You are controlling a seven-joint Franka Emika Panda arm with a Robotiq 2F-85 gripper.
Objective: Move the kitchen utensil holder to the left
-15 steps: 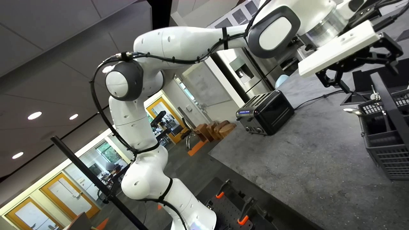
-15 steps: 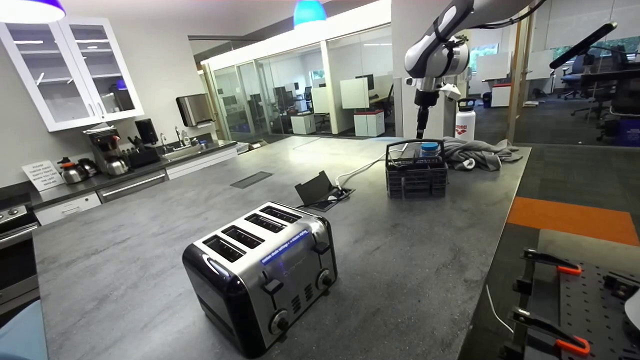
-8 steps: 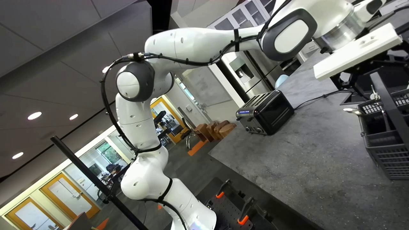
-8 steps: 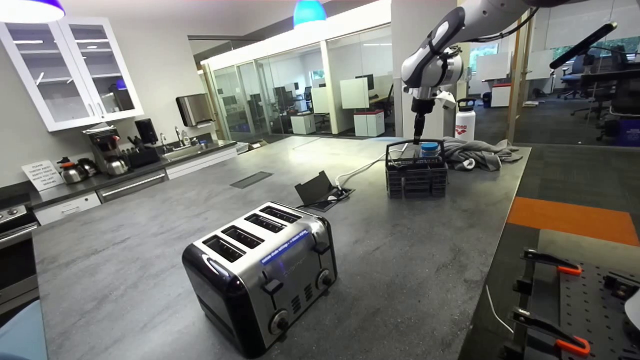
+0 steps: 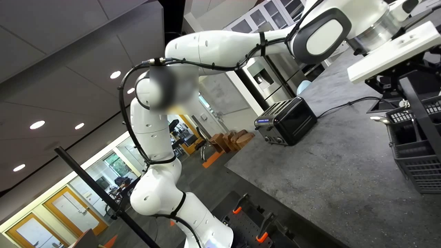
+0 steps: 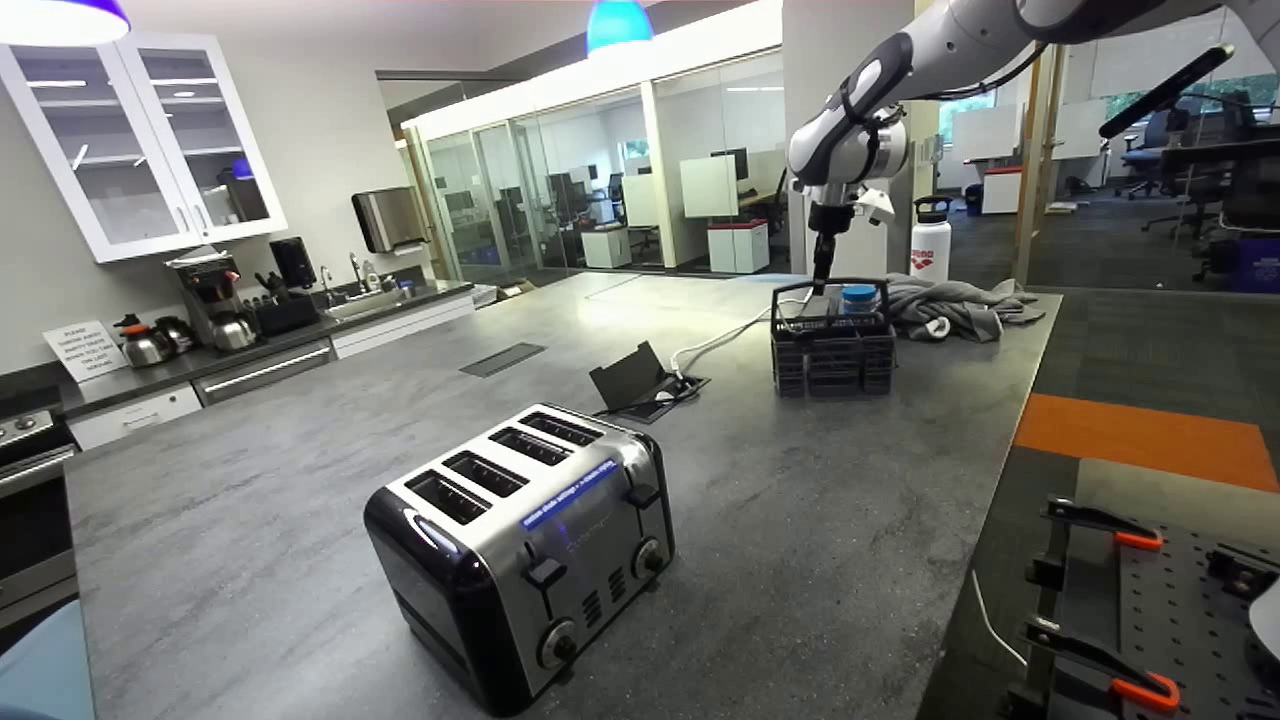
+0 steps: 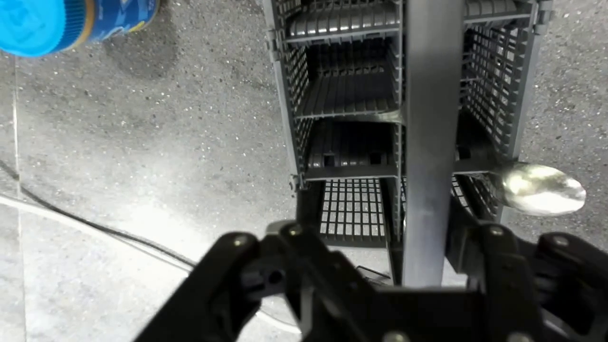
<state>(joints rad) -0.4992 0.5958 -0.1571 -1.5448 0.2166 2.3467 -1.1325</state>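
Observation:
The kitchen utensil holder is a dark grey mesh basket with an arched handle. It stands upright on the grey table in both exterior views (image 5: pixel 422 168) (image 6: pixel 835 365) and fills the middle of the wrist view (image 7: pixel 349 172). A shiny spoon (image 7: pixel 544 189) sticks out over its side. My gripper (image 7: pixel 379 232) is open and empty, with a finger on either side of the handle (image 7: pixel 430 142) as seen in the wrist view. In an exterior view the gripper (image 6: pixel 820 285) points down behind the handle's top. Whether the fingers reach the handle's height I cannot tell.
A blue-lidded jar (image 7: pixel 33 23) stands beside the holder. A grey cloth (image 6: pixel 960 305) lies near the table edge. A black and silver toaster (image 6: pixel 530 560) stands on the table. An open outlet flap (image 6: pixel 640 375) with cables lies between toaster and holder.
The arm has stretched farther out over the table. The gripper has moved slightly left and lower in an exterior view, behind the holder's handle. The holder has not moved.

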